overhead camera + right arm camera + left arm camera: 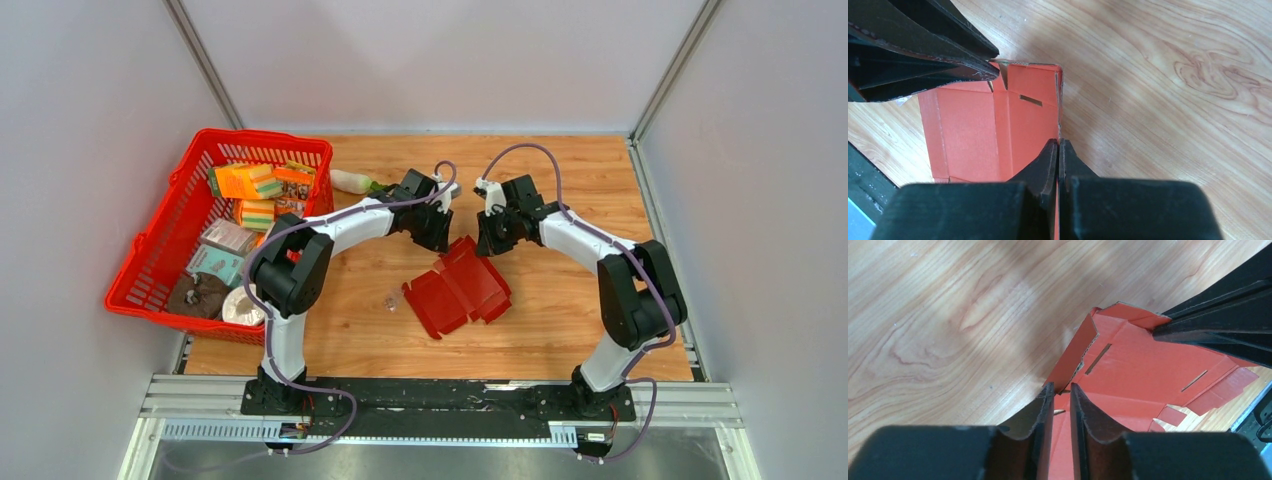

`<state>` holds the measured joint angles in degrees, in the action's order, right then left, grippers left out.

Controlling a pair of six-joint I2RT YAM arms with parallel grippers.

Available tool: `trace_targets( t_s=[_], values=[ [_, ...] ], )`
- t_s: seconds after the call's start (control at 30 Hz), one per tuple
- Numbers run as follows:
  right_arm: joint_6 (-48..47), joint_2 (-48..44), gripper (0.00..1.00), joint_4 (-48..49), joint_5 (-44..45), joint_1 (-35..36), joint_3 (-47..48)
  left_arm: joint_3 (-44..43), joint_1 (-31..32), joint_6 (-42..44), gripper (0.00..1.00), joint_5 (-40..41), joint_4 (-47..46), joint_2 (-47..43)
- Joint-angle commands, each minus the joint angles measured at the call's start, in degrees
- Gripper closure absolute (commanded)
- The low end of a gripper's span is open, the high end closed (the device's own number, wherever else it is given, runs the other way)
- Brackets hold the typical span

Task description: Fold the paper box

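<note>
The paper box (458, 285) lies half unfolded on the wooden table between the two arms, a dark red card with creased panels and slots. My left gripper (440, 240) is at its far left corner. In the left wrist view its jaws (1061, 390) stand a narrow gap apart, with the end of a raised side flap (1075, 352) just at the tips. My right gripper (490, 243) is at the far right corner, shut (1058, 146) on the upright side wall of the paper box (978, 130). The thin card edge runs straight in between its fingers.
A large red mesh basket (160, 250) stands at the left with orange packets (245, 182) and other goods inside. A white object (350, 181) lies beside the basket's far corner. A tiny item (392, 299) lies left of the box. Grey walls enclose the table.
</note>
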<state>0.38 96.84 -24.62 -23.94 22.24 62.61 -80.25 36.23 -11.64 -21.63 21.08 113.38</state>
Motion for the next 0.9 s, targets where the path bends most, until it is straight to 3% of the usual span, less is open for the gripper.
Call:
trace_targets(
  t_s=[0.0,0.1,0.2,0.27,0.3,0.5,0.87],
  values=[
    [0.67,-3.32,1.00,1.42,2.41,0.96,0.32,-0.09,0.07,1.53,0.81,-2.98,-3.41,-1.58],
    [3.99,-3.67,0.99,1.59,6.53,0.96,1.02,1.49,0.07,0.65,0.95,-1.14,-4.20,-3.25],
    [6.81,-4.37,0.93,2.47,10.48,1.23,0.67,4.13,0.16,-0.58,1.00,1.14,-5.69,-5.97],
    [8.58,-4.81,0.89,3.26,11.90,1.23,-0.47,6.33,0.16,-1.98,1.00,1.94,-6.57,-7.91],
    [8.76,-4.90,0.82,4.31,12.08,1.23,-0.91,7.03,0.16,-2.42,1.00,1.94,-7.54,-8.44],
    [7.97,-2.54,0.74,4.58,12.08,1.05,-2.14,12.13,0.07,-2.43,1.00,0.01,-11.06,-12.04],
    [3.48,0.71,0.60,9.23,-2.23,-3.86,-5.92,15.03,0.07,-0.49,1.00,-2.80,-11.94,-14.33]
  ],
)
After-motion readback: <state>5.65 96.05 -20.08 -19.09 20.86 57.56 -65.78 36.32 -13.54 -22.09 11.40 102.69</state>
